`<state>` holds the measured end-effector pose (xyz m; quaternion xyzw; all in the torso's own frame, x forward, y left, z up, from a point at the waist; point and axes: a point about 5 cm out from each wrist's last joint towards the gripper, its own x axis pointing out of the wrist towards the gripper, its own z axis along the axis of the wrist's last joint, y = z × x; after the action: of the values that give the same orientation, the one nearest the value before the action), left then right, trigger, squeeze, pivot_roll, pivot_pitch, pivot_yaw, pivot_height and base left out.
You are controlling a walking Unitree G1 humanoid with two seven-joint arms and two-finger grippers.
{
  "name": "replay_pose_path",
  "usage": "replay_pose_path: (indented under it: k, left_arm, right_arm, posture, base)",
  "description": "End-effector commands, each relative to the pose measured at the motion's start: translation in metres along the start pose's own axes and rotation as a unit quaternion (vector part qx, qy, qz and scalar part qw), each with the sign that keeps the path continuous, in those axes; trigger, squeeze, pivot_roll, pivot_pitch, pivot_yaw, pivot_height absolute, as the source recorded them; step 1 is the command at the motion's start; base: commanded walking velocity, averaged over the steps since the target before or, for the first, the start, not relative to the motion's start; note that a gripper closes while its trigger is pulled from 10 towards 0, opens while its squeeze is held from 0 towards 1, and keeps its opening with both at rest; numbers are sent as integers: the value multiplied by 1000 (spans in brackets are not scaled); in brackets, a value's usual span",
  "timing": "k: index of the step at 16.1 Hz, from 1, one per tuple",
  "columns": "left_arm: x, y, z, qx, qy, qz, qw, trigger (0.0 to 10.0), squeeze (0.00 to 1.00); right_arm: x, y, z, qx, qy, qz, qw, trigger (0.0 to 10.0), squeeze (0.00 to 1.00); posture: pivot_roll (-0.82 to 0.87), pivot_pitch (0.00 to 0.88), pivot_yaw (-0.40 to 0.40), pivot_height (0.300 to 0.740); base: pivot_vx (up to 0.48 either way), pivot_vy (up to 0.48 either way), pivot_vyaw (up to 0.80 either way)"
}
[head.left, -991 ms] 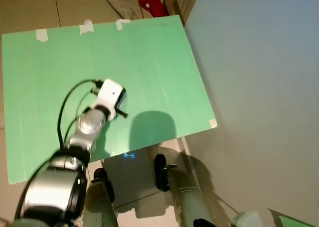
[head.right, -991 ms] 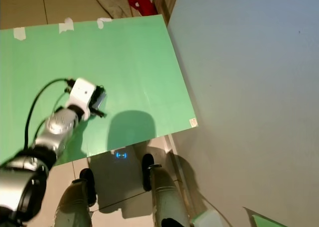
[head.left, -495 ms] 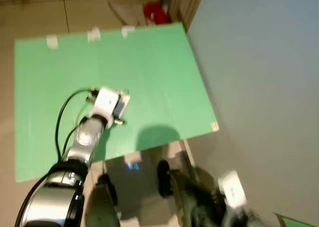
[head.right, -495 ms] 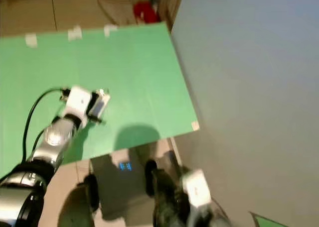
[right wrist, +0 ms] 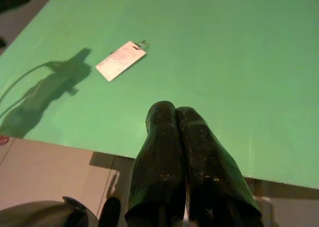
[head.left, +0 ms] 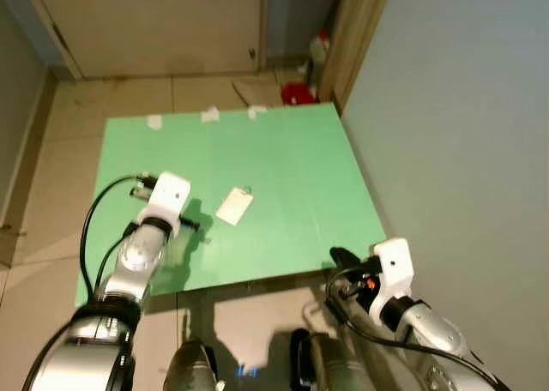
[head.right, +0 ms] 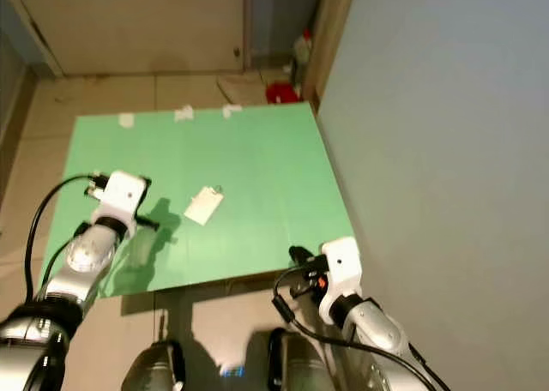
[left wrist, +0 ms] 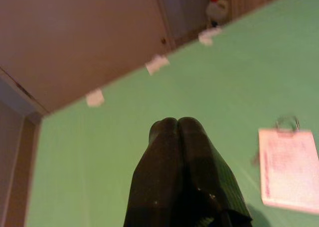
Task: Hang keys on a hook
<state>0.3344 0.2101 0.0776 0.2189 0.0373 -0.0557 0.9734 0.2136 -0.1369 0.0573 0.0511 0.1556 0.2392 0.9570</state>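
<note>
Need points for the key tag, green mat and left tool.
key tag (head.left: 233, 207), left eye view, middle of the pale card.
green mat (head.left: 292, 168), left eye view, bare stretch right of the tag.
left tool (left wrist: 174, 125), left wrist view, where the two black fingertips meet, pressed shut.

Left pincer (left wrist: 172, 125) closed, right pincer (right wrist: 174, 112) — seemingly — closed

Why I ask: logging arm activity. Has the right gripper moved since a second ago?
Yes. The right gripper has risen forward to the green mat's near right corner.
</note>
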Motion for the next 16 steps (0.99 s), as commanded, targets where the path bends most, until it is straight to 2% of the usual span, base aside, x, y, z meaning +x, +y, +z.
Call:
replay_pose_path:
  k: [1, 4, 8, 9, 10, 12, 13, 14, 16]
  left_arm:
    - [5, -5, 2, 5, 10, -10, 1000, 10000, 0]
    - [9, -8, 0, 0, 37, -15, 999, 10000, 0]
    - [8, -20, -11, -48, 85, -24, 995, 10000, 0]
    - [8, -22, -12, -52, 87, -25, 995, 10000, 0]
    - [6, -31, -15, -50, 95, -37, 994, 10000, 0]
    - [5, -36, -16, -49, 103, -45, 992, 10000, 0]
    - [6, -35, -16, -52, 105, -42, 992, 10000, 0]
    - [7, -30, -16, -55, 110, -31, 992, 10000, 0]
    - [7, -27, -17, -49, 118, -26, 992, 10000, 0]
  right_arm:
    - [-6, 1, -7, -2, 11, 8, 1000, 10000, 0]
    - [-19, -1, -13, -3, 14, 1, 1000, 10000, 0]
    - [-70, 1, -20, -10, 48, -23, 999, 10000, 0]
    - [-78, 2, -19, -9, 51, -26, 998, 10000, 0]
    - [-95, 6, -19, -10, 63, -28, 998, 10000, 0]
    - [-119, 12, -21, -6, 87, -34, 996, 10000, 0]
    - [-126, 14, -21, -3, 95, -38, 995, 10000, 0]
    - [-141, 20, -21, 3, 110, -43, 993, 10000, 0]
    - [-148, 23, -21, 6, 117, -46, 992, 10000, 0]
  posture:
    - [-117, 119, -76, 722]
    - [-188, 153, -89, 722]
    - [-334, 227, -141, 722]
    - [-361, 243, -156, 722]
    - [-394, 270, -175, 722]
    - [-437, 304, -195, 722]
    - [-457, 322, -206, 722]
    - [-484, 343, -215, 722]
    - [-497, 360, -222, 722]
  base:
    - [0, 0, 0]
    - [0, 0, 0]
    - [0, 0, 0]
    - [0, 0, 0]
    - [0, 0, 0]
    - [0, 0, 0]
    - [0, 0, 0]
    - [0, 0, 0]
    - [0, 0, 0]
